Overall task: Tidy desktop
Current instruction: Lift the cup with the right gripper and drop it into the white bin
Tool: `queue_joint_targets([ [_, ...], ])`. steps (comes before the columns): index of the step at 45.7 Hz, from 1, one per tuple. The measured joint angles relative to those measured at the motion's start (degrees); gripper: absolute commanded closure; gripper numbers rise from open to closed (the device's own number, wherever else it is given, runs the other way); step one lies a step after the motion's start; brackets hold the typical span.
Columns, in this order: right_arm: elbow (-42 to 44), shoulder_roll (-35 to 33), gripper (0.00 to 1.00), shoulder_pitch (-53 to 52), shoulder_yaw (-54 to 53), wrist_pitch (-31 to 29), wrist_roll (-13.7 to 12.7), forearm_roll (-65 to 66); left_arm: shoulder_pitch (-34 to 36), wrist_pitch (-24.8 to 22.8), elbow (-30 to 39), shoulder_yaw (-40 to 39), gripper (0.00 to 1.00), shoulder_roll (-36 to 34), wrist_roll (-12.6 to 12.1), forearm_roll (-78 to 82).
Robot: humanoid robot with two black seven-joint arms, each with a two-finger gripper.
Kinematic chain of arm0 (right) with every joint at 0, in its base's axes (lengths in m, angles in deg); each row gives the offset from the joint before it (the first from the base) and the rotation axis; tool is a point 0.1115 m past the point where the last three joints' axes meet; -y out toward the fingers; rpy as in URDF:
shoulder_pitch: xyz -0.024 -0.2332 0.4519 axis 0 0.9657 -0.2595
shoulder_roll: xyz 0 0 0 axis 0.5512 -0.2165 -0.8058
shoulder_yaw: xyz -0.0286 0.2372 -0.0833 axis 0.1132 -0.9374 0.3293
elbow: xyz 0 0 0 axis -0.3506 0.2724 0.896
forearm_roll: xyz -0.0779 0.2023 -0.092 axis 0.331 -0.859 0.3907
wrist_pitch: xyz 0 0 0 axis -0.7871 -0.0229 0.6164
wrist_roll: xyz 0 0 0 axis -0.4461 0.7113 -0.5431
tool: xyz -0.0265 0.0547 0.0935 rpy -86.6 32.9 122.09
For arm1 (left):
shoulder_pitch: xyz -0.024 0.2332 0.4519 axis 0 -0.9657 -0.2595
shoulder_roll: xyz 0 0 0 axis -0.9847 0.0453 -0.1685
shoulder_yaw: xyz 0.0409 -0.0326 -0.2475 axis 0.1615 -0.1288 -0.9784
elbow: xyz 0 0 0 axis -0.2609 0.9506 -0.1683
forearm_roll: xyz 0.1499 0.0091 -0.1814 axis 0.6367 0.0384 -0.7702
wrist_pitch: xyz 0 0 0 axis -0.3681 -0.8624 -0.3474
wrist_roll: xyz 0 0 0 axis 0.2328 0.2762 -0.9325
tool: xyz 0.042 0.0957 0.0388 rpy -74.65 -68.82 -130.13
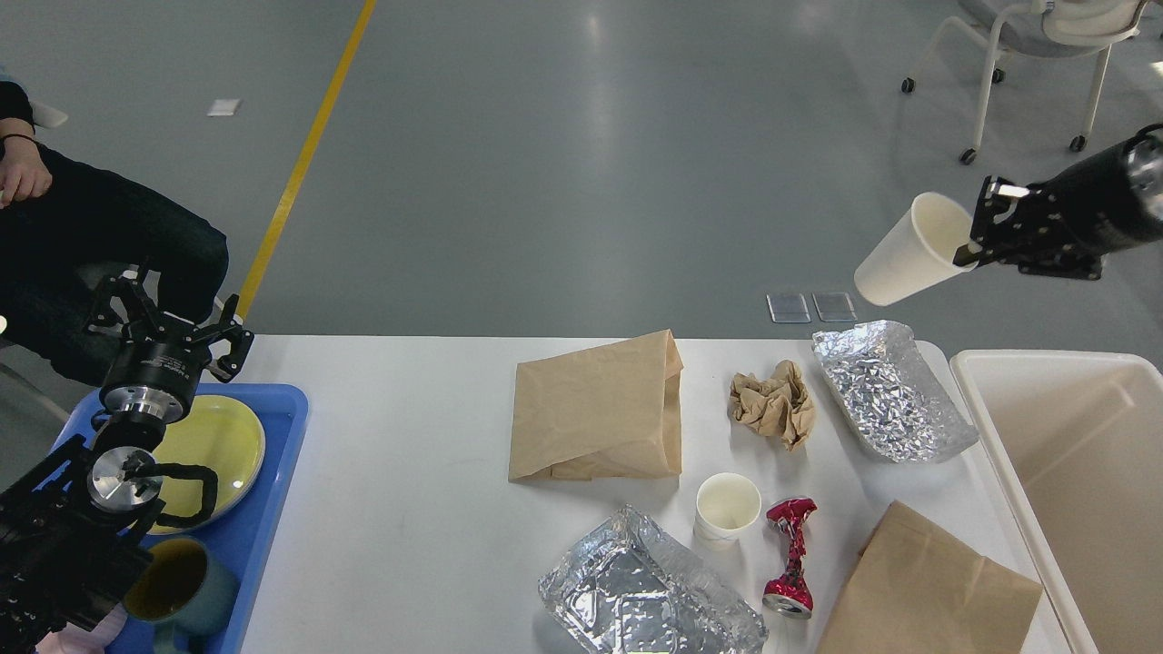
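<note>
Worktop (409, 472): white, fills the lower view, littered with bags, foil trays, a cup and a crushed can. The right end effector (977, 238), at two o'clock beyond the far edge, clamps the rim of a paper cup (909, 252): light, crushable, best pinched there. Bin (1045, 454) waits at four o'clock. The left end effector (168, 313) hovers spread at nine o'clock.

Single head view, high, forward-down over the desktop (418, 509), seemingly near.
</note>
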Motion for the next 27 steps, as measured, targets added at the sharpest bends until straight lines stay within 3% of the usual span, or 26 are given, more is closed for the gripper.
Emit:
queue_joint_targets([
  [6,0.42,-2.19,1.0,-4.58,0.26,-2.13,-0.06,0.2,0.0,0.0,0.0,0.0,0.03,0.0,0.02,0.0],
  [12,4.97,-2.98,1.0,-2.25,1.55,-1.03,-0.13,0.51,0.0,0.0,0.0,0.0,0.03,0.0,0.03,0.0],
  [20,18.28,-4.61,1.0,13.42,0.14,4.89,-0.15,-0.12,0.0,0.0,0.0,0.0,0.03,-0.02,0.02,0.02],
  [27,23.99,-5.48,1.0,28.73,-2.9,14.66,-0.15,-0.39,0.0,0.0,0.0,0.0,0.03,-0.02,0.02,0.01],
])
